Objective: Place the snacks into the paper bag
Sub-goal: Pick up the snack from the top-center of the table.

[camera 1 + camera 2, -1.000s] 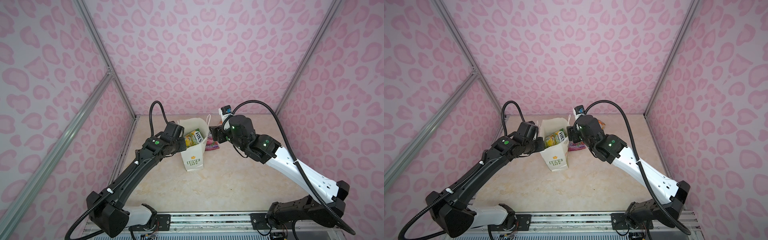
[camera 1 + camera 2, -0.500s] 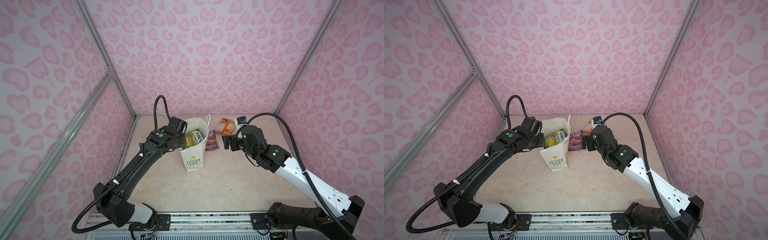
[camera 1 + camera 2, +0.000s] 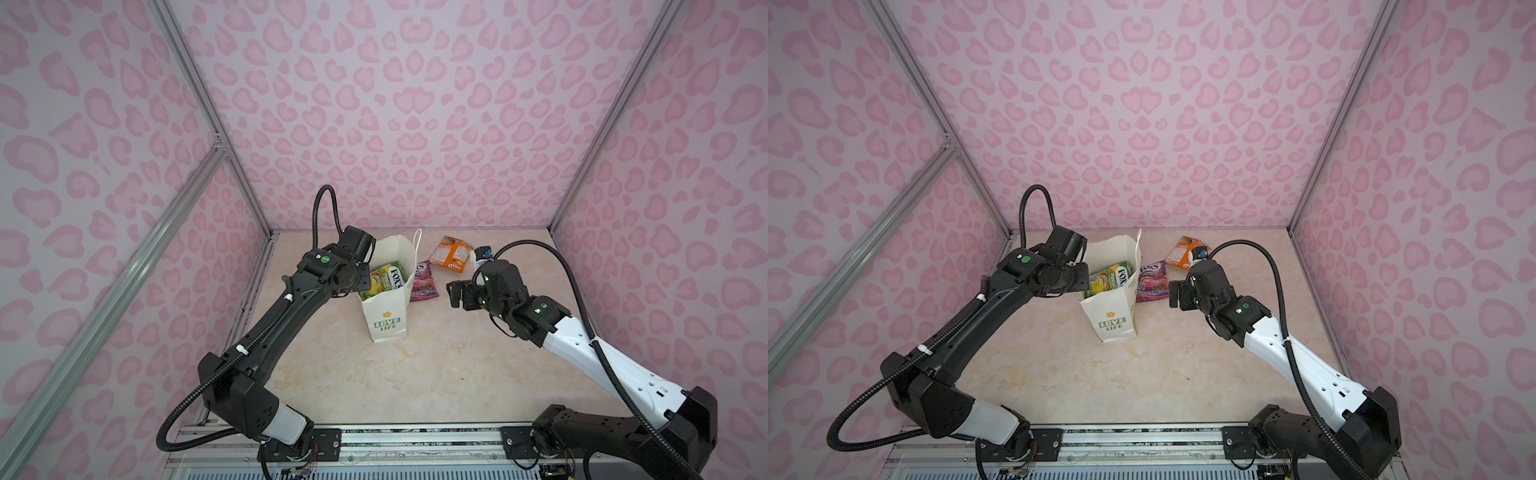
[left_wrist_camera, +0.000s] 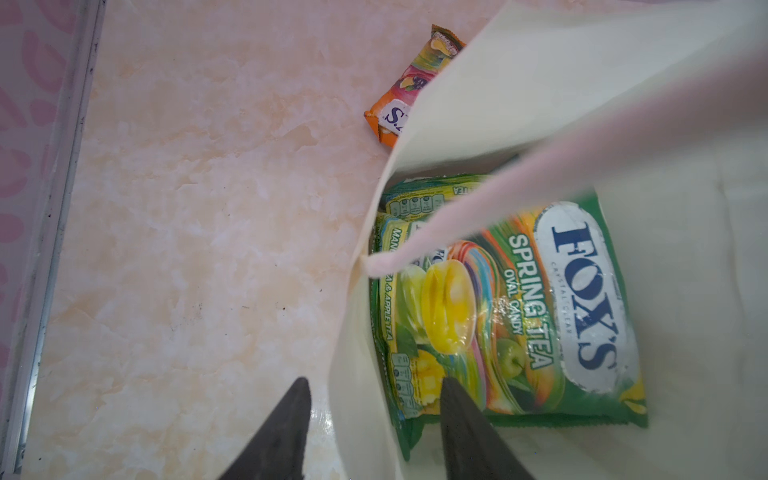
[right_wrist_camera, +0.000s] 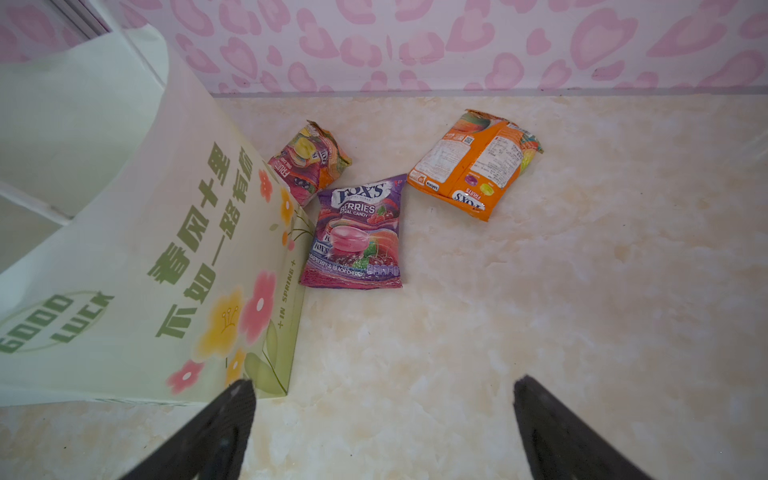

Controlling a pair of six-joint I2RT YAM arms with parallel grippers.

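Right end effector [image 5: 382, 384] pulled back from paper bag [image 3: 386, 316], spread empty; left end effector [image 4: 376, 380] loosened at rim; purple snack [image 5: 357, 232] up next, probably.

The bag [image 3: 384, 307] stands mid-bench [image 3: 415, 374], the Spring Tea packet [image 4: 540, 316] inside it. Just right lies the Berries packet [image 3: 423, 282], with the far packet [image 3: 451, 253] behind and further right. A third packet [image 5: 309, 162] lies at the bag's back corner. The left hand [image 4: 374, 386] straddles the bag's left wall; the right hand [image 3: 455, 293] is right of the bag.
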